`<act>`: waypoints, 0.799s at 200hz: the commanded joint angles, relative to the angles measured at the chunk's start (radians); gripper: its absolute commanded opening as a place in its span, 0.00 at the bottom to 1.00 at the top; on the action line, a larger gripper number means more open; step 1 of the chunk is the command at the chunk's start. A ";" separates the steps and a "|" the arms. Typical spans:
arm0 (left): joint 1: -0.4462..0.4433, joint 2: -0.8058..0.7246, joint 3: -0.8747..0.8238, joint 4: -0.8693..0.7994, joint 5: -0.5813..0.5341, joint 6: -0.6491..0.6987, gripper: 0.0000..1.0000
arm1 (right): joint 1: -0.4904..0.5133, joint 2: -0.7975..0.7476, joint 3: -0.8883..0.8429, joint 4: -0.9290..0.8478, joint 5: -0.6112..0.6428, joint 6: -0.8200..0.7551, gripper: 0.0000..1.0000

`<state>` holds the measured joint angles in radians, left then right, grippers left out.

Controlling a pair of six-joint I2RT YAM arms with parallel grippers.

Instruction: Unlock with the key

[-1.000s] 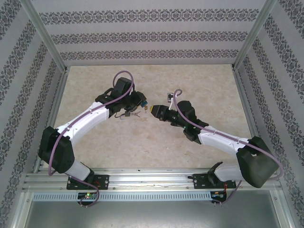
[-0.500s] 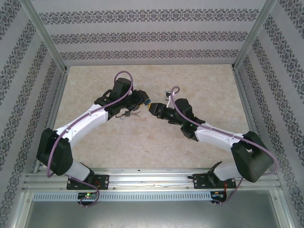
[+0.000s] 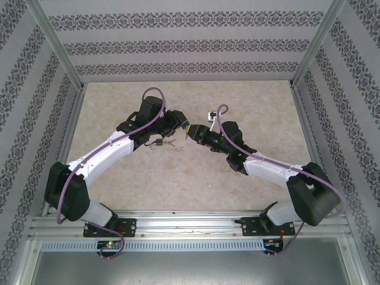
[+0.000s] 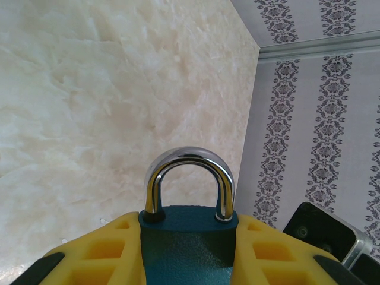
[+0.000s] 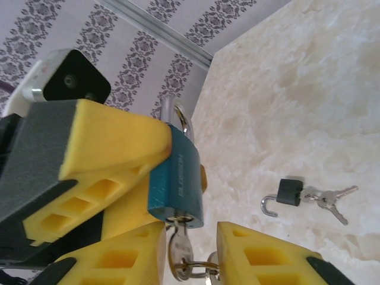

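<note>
Mid-table, well apart from the patterned walls (image 3: 190, 44), the left gripper (image 4: 189, 234) clenches one teal metal padlock (image 5: 180, 178) above the open marble-look tabletop (image 3: 178, 190). One silver key (image 5: 180, 246) sits in its keyhole, flanked by the right gripper (image 5: 191, 237); whether that gripper has hold of it cannot be told. One small black padlock (image 5: 290, 192) with keys (image 5: 331, 199) attached lies nearby. Side lettering: seemingly BLOSSOM.

Padlock body (image 4: 187, 243) with teal, finely textured matt coating, shackle (image 4: 189, 157) of glossy polished metal, left gripper fingers (image 4: 98, 255) of matt yellow plastic, key (image 5: 178, 244) of bright metal, tabletop (image 4: 89, 89) smooth and marble-patterned
</note>
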<state>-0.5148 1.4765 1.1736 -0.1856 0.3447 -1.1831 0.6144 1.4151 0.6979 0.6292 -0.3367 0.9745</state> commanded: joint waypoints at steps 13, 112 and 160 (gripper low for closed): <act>0.006 -0.036 -0.005 0.076 0.017 -0.010 0.25 | -0.017 0.018 0.005 0.082 -0.043 0.047 0.25; 0.005 -0.061 -0.038 0.139 0.009 -0.026 0.25 | -0.045 0.082 -0.047 0.303 -0.098 0.201 0.03; 0.004 -0.072 -0.086 0.278 0.033 -0.056 0.25 | -0.045 0.196 -0.059 0.562 -0.130 0.366 0.00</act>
<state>-0.5060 1.4494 1.1049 -0.0856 0.3248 -1.2091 0.5774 1.5478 0.6487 0.9764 -0.4412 1.2205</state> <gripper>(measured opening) 0.311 0.057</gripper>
